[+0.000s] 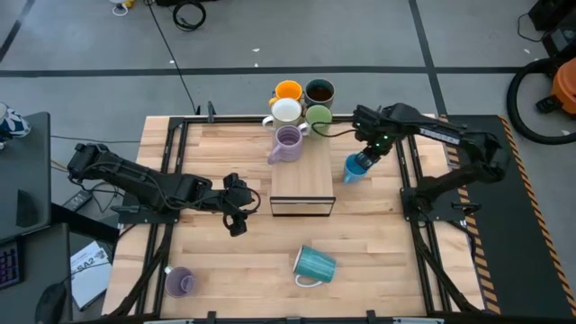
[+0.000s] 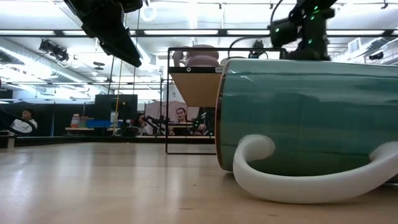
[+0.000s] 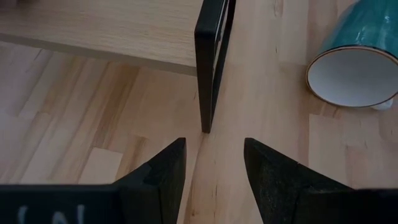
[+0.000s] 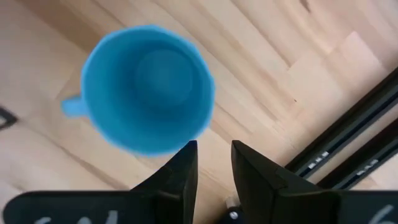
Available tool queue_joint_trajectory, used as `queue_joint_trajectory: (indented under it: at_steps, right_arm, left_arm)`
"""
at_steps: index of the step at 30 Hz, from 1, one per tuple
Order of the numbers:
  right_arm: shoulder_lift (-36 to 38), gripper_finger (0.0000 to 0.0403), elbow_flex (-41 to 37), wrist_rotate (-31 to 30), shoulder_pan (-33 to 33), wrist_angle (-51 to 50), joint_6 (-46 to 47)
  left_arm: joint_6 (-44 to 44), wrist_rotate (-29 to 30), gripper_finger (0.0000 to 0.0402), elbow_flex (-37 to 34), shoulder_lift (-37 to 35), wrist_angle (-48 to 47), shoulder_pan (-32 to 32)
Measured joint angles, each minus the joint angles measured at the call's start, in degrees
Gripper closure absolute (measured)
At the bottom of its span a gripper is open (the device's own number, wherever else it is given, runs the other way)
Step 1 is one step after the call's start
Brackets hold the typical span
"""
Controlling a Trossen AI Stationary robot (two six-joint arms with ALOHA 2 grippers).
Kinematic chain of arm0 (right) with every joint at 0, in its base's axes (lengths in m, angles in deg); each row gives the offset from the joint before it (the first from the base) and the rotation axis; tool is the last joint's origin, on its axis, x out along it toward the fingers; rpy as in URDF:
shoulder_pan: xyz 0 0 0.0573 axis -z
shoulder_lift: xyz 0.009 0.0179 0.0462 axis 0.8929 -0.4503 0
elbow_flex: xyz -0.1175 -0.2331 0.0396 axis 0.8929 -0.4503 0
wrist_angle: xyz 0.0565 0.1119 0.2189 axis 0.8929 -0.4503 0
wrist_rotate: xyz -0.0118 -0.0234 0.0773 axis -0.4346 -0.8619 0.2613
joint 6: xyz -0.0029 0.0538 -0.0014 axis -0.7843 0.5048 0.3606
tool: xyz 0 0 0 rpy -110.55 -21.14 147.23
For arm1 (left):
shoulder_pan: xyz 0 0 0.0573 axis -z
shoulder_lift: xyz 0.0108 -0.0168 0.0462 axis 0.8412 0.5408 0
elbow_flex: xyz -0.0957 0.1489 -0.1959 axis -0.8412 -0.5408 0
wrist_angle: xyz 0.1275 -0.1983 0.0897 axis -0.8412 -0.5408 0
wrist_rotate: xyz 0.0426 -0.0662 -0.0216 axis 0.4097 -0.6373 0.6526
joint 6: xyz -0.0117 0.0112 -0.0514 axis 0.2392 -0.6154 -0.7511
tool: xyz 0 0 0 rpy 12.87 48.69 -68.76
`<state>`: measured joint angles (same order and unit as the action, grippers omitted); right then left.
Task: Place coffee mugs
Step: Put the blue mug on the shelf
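Note:
A bright blue mug [image 4: 148, 87] stands upright on the table just right of the wooden shelf [image 1: 301, 175]. Its handle [image 4: 71, 107] points away from my right gripper [image 4: 214, 155]. That gripper hangs open above the mug's rim [image 1: 364, 160], pointing down, with only bare table between its fingers. My left gripper [image 3: 214, 152] is open above the table, near the shelf's black leg [image 3: 211, 68]. A ribbed teal mug [image 1: 313, 264] lies on its side near the front, handle [image 2: 311, 180] on the table. A lilac mug [image 1: 288, 142] sits on the shelf's far end.
Orange [image 1: 288, 90], dark [image 1: 319, 90], pale [image 1: 286, 110] and green [image 1: 319, 115] mugs cluster on the shelf's far end behind the lilac mug. Another lilac mug [image 1: 180, 282] lies near the front left corner. Black frame rails [image 4: 348, 143] run along the table's right side.

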<state>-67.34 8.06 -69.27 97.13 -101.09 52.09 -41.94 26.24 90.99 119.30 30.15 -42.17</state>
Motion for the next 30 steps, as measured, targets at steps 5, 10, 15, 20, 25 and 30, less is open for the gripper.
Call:
queue_joint_trajectory:
  at_steps: [5, 10, 15, 20, 25, 30]
  right_arm:
    - [6.8, 0.0299, 0.0, 0.3, -0.1, -2.5, -5.5]
    - [14.0, 0.0301, 0.0, 5.0, -2.0, -3.0, -14.8]
    - [22.1, 0.0302, 0.0, 10.1, -7.3, -1.9, -20.2]
    - [28.7, 0.0302, 0.0, 8.4, -12.3, 0.9, -21.7]
    - [31.1, 0.0302, 0.0, 8.4, -16.4, 5.0, -21.9]
    - [30.1, 0.0302, -1.1, 8.2, -19.8, 13.1, -23.1]
  left_arm:
    - [0.0, 0.0, 0.0232, 0.0, 0.0, 0.0, 0.0]
    - [0.0, 0.0, 0.0232, 0.0, 0.0, 0.0, 0.0]
    - [0.0, 0.0, 0.0232, 0.0, 0.0, 0.2, 0.0]
    - [0.0, 0.0, 0.0232, 0.0, 0.0, 2.3, 0.0]
    - [0.0, 0.0, 0.0232, 0.0, 0.0, 4.1, 0.0]
    - [0.0, 0.0, 0.0232, 0.0, 0.0, 5.3, 0.0]
